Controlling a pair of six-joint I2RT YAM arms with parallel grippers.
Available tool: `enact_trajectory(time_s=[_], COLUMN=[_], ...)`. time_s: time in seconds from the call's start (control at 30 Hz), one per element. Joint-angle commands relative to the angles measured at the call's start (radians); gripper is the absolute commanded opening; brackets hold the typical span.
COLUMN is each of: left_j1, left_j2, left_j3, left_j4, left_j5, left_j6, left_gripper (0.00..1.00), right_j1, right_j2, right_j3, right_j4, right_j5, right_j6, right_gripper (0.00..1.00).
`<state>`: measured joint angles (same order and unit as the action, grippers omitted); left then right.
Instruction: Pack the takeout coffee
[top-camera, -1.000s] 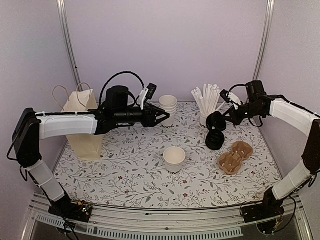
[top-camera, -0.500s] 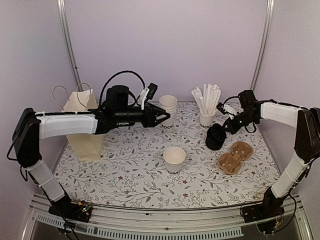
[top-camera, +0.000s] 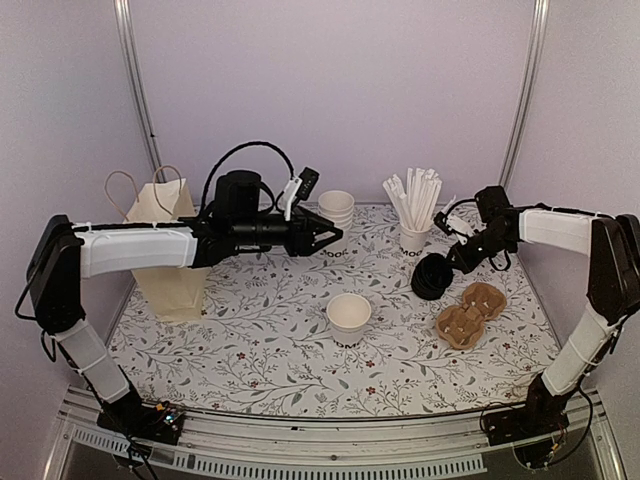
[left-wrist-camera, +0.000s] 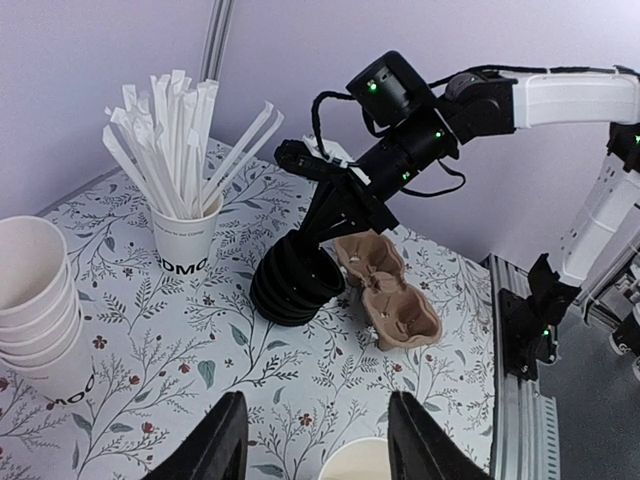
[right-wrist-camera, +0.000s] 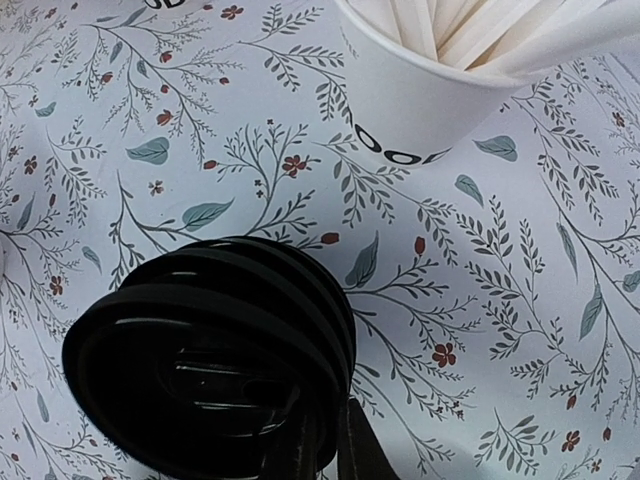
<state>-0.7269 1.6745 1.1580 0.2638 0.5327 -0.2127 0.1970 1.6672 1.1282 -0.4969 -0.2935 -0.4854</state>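
One white takeout coffee cup (top-camera: 348, 318) stands open, without a lid, at the table's middle; its rim (left-wrist-camera: 355, 466) shows just below my left gripper (left-wrist-camera: 318, 440). That gripper (top-camera: 330, 235) hovers open and holds nothing, beside a stack of white cups (top-camera: 336, 215). A leaning stack of black lids (top-camera: 432, 278) rests at the right. My right gripper (top-camera: 452, 262) is down at that stack. Its fingers (right-wrist-camera: 325, 440) are pinched on the rim of the nearest black lid (right-wrist-camera: 200, 370).
A white cup of straws (top-camera: 413, 237) stands behind the lids. The brown pulp cup carrier (top-camera: 470, 313) lies to their right. A cream paper bag (top-camera: 165, 250) with loop handles stands at the far left, under my left arm.
My right gripper has come down with the black lid it held in the air and set it against the lid stack. The left arm has barely moved.
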Motion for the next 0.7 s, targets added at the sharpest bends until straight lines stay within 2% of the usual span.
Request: enact_trajectory(time_s=[0.0,0.2,0.4,0.5,0.6,0.67], left_j1=[-0.012,-0.015,-0.054,-0.096,-0.152,-0.189], left_j2=[0.021,0.020,-0.010,-0.037,-0.071,-0.090], left_j3=[0.028,0.026,-0.002,-0.018,-0.044,-0.059], left_j4=[-0.004,0.000,0.022,0.042,0.091,0.133], left_j5=[0.013,0.013,-0.044,-0.082,-0.121,-0.148], left_j6=[0.007,0.021,0.119,0.203,0.313,0.359], left_gripper=[0.50,0.50,0.52,0.54,0.60,0.78], right_j1=[0.004,0.003,0.000,0.001,0.002,0.006], right_j2=[-0.021,-0.076,-0.158,-0.196,-0.228,-0.237], right_j3=[-0.010,0.003,0.040,0.064,0.085,0.099], right_j4=[0.026,0.015,-0.032,-0.074,-0.103,-0.109], right_j5=[0.010,0.010,-0.109,-0.296,-0.583,-0.763], right_j6=[0.006,0.015,0.030,0.016,-0.003,-0.002], right_gripper=[0.06,0.03,0.02,0.02,0.03,0.03])
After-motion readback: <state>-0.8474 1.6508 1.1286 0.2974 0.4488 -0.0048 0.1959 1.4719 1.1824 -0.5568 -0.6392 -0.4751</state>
